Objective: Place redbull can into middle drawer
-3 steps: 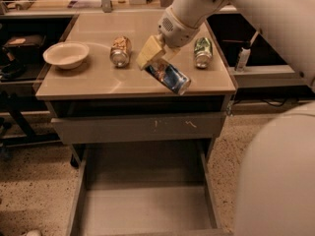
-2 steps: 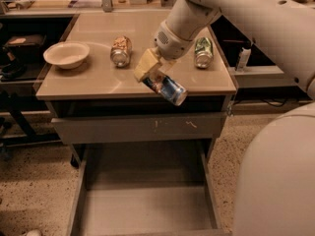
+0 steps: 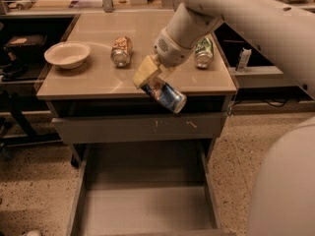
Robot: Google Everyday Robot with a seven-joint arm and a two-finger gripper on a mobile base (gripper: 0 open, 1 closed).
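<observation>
The redbull can [image 3: 167, 96], slim silver with blue patches, hangs tilted in my gripper [image 3: 151, 80] over the front edge of the tan cabinet top [image 3: 93, 77]. The gripper is shut on the can's upper end, and the can's free end points down and to the right. The middle drawer [image 3: 142, 205] is pulled out below, a wide grey-beige tray with a flat bottom and low side walls. The can is well above the drawer, in front of the dark gap above the closed drawer panel with white scratch marks [image 3: 142, 127].
A white bowl [image 3: 67, 54] sits at the left of the top. An orange-tan patterned can [image 3: 121, 50] lies in the middle and a green can [image 3: 203, 52] at the right. My arm's white body fills the right side [image 3: 280, 181]. Speckled floor surrounds the cabinet.
My gripper has carried the redbull can forward and down, from above the tabletop to past its front edge, closer to the open drawer. The other cans and bowl stay put.
</observation>
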